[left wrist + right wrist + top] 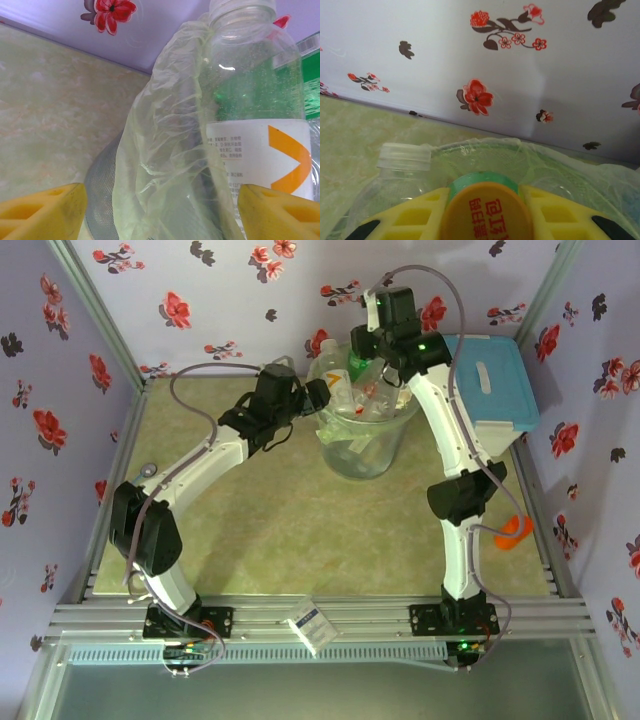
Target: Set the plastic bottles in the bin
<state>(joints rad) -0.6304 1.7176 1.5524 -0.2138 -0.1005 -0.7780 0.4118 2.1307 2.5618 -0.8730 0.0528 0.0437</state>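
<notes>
Yellow-capped green bottle — pinched by right gripper over bin; left gripper spread beside clear orange-labelled bottle.

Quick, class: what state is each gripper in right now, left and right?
Left gripper: open, fingers spread wide.
Right gripper: shut on the green bottle, at its cap.

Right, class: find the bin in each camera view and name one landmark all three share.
Top external: the bin stands just above centre.
Left wrist: its bag-draped side runs up the middle.
Right wrist: its rim arcs across the lower half.
Shared landmark: the flowered wall behind it.
</notes>
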